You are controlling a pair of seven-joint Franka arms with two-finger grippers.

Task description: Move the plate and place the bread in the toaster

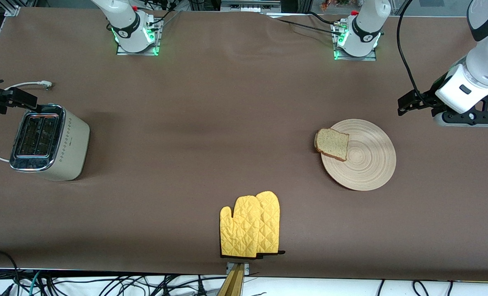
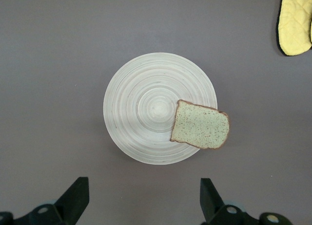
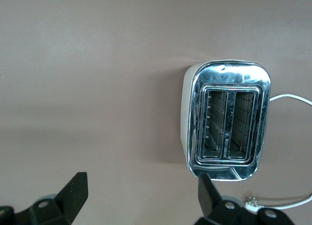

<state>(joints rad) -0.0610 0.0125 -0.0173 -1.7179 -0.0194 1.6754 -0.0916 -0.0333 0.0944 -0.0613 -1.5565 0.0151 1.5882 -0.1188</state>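
Observation:
The round light-wood plate (image 1: 367, 164) lies toward the left arm's end of the table. The brown bread slice (image 1: 332, 144) rests on its rim, overhanging toward the right arm's end. The left wrist view shows the plate (image 2: 141, 108) and bread (image 2: 200, 125) from above. My left gripper (image 1: 410, 102) is open and empty in the air beside the plate (image 2: 145, 200). The cream toaster (image 1: 48, 142) with a chrome top stands at the right arm's end, both slots empty (image 3: 226, 120). My right gripper (image 1: 11, 98) (image 3: 141, 198) is open and empty, up beside the toaster.
A pair of yellow quilted oven mitts (image 1: 250, 226) lies near the table's front edge at the middle; part shows in the left wrist view (image 2: 296, 20). The toaster's white cord (image 1: 21, 85) trails on the table by the right gripper (image 3: 292, 98).

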